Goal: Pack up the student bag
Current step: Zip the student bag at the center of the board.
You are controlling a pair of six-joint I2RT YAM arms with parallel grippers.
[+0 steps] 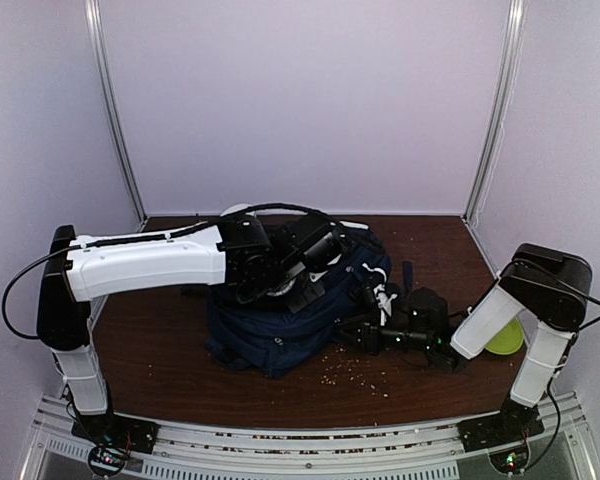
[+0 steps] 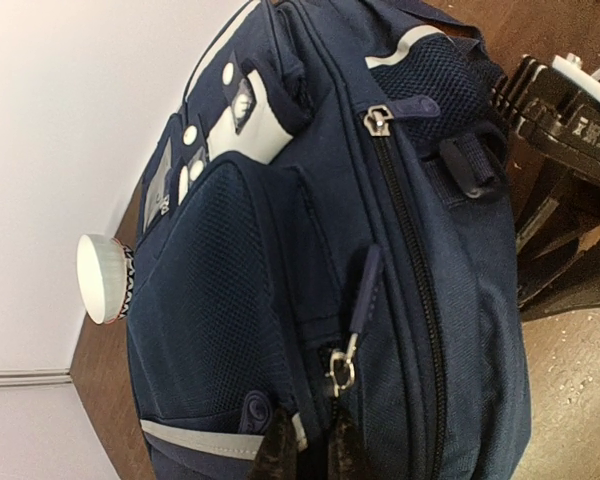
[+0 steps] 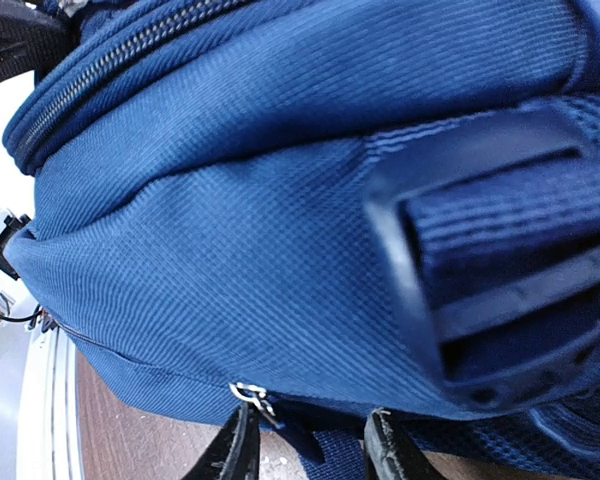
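Note:
The student bag [image 1: 280, 325] lies on the brown table, navy blue with white stripes and white buckle patches [image 2: 230, 110]. My left gripper [image 1: 302, 285] reaches over its top. In the left wrist view the left gripper [image 2: 310, 452] has its fingers nearly together, pinching the bag's fabric just below a silver zipper slider [image 2: 342, 372]. My right gripper [image 1: 355, 335] meets the bag's right side low down. In the right wrist view the right gripper [image 3: 315, 452] has its fingers apart, with a small metal zipper pull [image 3: 252, 393] and its blue tab between them, close to the left finger.
A white round bowl [image 2: 98, 278] shows behind the bag's far end. A lime-green object [image 1: 507, 338] sits behind the right arm. Crumbs [image 1: 365, 372] litter the table in front of the bag. A black strap buckle [image 3: 500, 270] hangs on the bag's side.

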